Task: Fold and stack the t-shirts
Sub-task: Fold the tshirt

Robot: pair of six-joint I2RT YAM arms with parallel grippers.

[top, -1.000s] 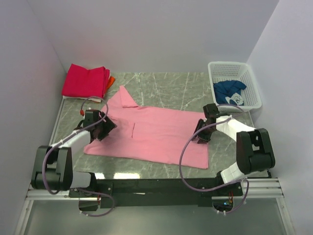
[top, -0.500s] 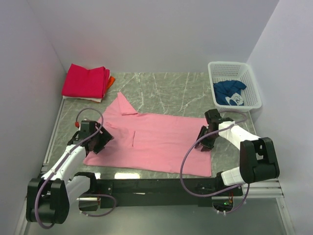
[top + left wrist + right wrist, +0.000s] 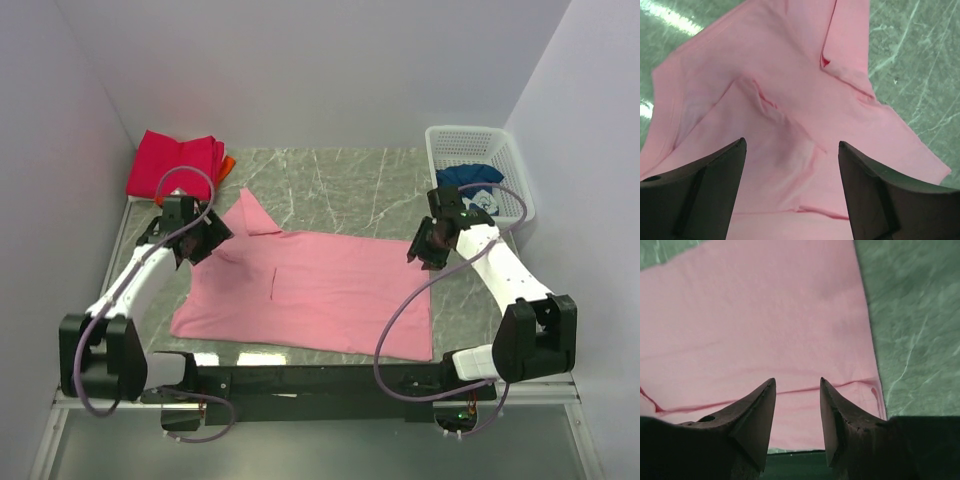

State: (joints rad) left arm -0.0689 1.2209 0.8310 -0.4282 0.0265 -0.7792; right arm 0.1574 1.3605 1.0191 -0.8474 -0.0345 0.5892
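Note:
The light pink t-shirt (image 3: 320, 290) lies half-folded across the table middle, one sleeve (image 3: 250, 212) pointing to the back left. It fills the left wrist view (image 3: 790, 100) and the right wrist view (image 3: 765, 315). My left gripper (image 3: 197, 243) is open and empty above the shirt's left shoulder. My right gripper (image 3: 428, 248) is open and empty above the shirt's far right corner. A folded magenta-red t-shirt (image 3: 175, 165) lies at the back left on an orange one (image 3: 228, 165). A dark blue t-shirt with white print (image 3: 470, 190) sits in the basket.
The white plastic mesh basket (image 3: 515, 170) stands at the back right by the wall. Green marble tabletop (image 3: 340, 185) shows behind the pink shirt. The table's near edge and a black rail run in front of the shirt.
Both grippers have let go of the pink shirt and risen toward the back. The shirt now lies nearer the front edge than a second ago.

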